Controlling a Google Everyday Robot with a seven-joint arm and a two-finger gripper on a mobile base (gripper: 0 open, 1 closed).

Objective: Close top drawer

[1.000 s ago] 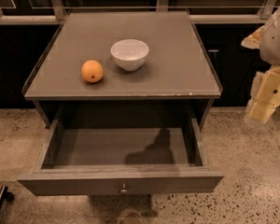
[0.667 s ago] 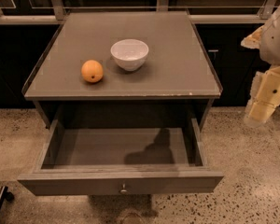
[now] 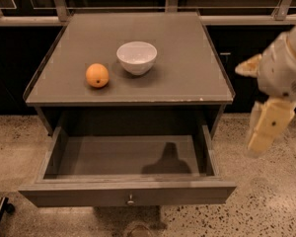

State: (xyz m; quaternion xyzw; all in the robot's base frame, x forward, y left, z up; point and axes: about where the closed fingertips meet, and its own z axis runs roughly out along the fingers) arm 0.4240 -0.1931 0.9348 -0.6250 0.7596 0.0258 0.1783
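The top drawer [image 3: 128,191] of the grey-brown cabinet is pulled fully out toward the camera. Its inside is bare, with only a shadow on the floor panel. Its flat front panel has a small round metal knob [image 3: 130,199] at centre. My gripper [image 3: 266,127], cream-coloured, hangs at the right edge of the camera view, to the right of the drawer's right side and apart from it, about level with the cabinet top. It holds nothing that I can see.
An orange [image 3: 97,75] and a white bowl [image 3: 136,57] sit on the cabinet top [image 3: 187,78]. Dark cabinets and a metal rail run behind. Speckled floor [image 3: 266,201] lies around the drawer. A dark part of the base [image 3: 0,214] shows at bottom left.
My gripper and arm have moved left and down, closer to the drawer's right side. The drawer, orange and bowl have not moved.
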